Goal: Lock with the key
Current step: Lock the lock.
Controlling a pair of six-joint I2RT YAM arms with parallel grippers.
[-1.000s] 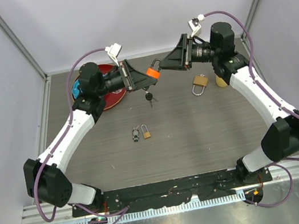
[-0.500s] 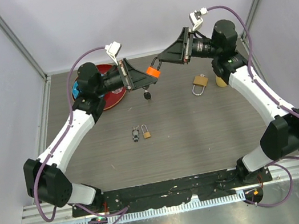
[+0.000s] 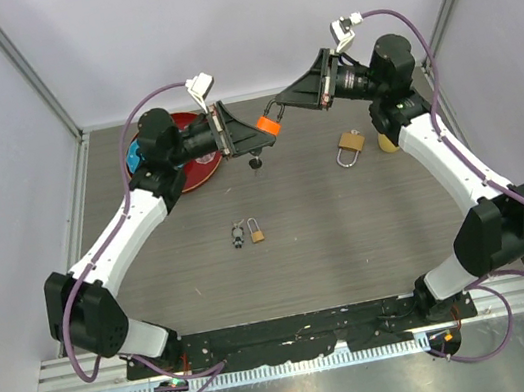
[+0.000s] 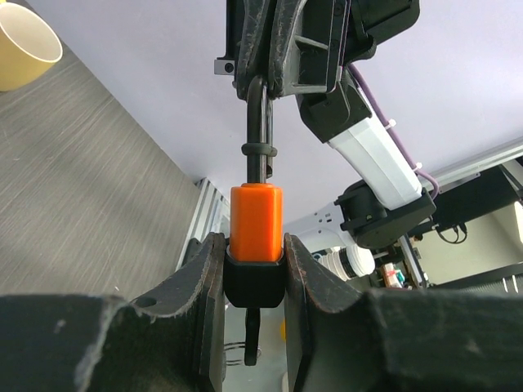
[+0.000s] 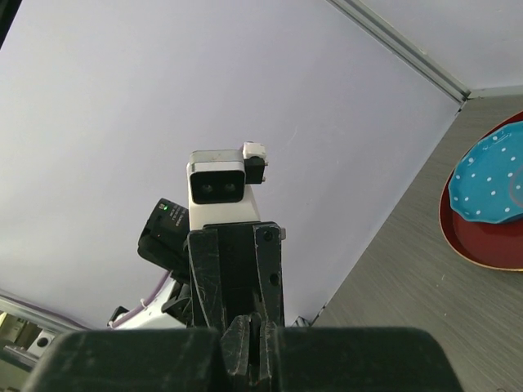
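Observation:
An orange padlock [image 3: 268,127] with a black base is held in the air between the two arms. My left gripper [image 3: 261,136] is shut on its body; the left wrist view shows the orange body [image 4: 256,219] clamped between the pads. My right gripper [image 3: 279,104] is shut on the dark shackle [image 4: 258,122] from the other side. In the right wrist view its fingertips [image 5: 239,347] are closed on a thin dark piece. A key [image 3: 255,164] hangs under the lock's base, and it also shows in the left wrist view [image 4: 252,343].
A brass padlock [image 3: 350,146] lies at the right beside a yellow cup [image 3: 388,141]. A small brass padlock [image 3: 256,230] and a key bunch [image 3: 238,234] lie mid-table. A red plate [image 3: 197,159] holding a blue dish [image 3: 134,157] sits at the back left.
My right gripper has tilted up and risen slightly, and has just closed on the shackle. The orange padlock and its hanging key have lifted a little. The left arm has barely moved.

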